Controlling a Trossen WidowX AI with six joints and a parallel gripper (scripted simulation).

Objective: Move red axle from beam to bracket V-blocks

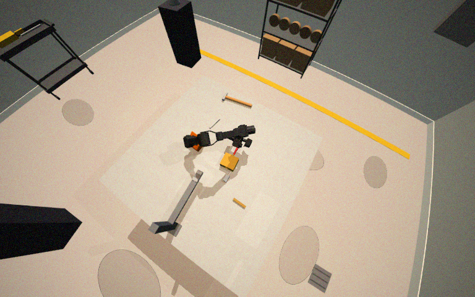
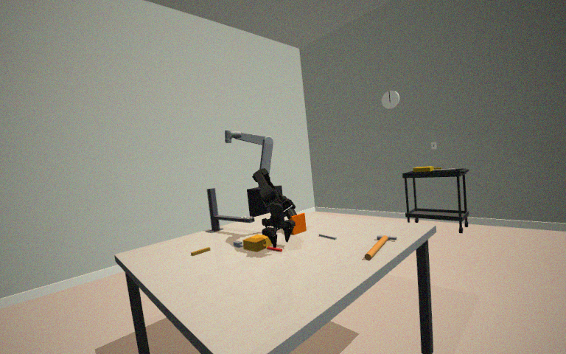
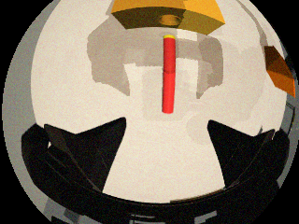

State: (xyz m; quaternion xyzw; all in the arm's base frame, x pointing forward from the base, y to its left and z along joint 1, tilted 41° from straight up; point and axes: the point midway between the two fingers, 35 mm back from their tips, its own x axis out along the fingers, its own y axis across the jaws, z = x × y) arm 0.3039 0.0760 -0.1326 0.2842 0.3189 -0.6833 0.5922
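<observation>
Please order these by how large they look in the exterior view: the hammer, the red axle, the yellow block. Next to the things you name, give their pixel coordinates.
Hammer (image 1: pixel 239 101) (image 2: pixel 376 248) and yellow block (image 1: pixel 229 161) (image 2: pixel 254 243): too alike to rank, the hammer being nearer.
Red axle (image 1: pixel 235 150) (image 2: pixel 275 248) (image 3: pixel 168 77): smallest.

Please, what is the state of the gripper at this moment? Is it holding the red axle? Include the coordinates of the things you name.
Gripper (image 1: pixel 242 144) (image 2: pixel 280 244) (image 3: pixel 168 123): open, holding nothing; the red axle (image 1: pixel 235 151) (image 2: pixel 275 248) (image 3: pixel 168 75) lies outside its fingers.
</observation>
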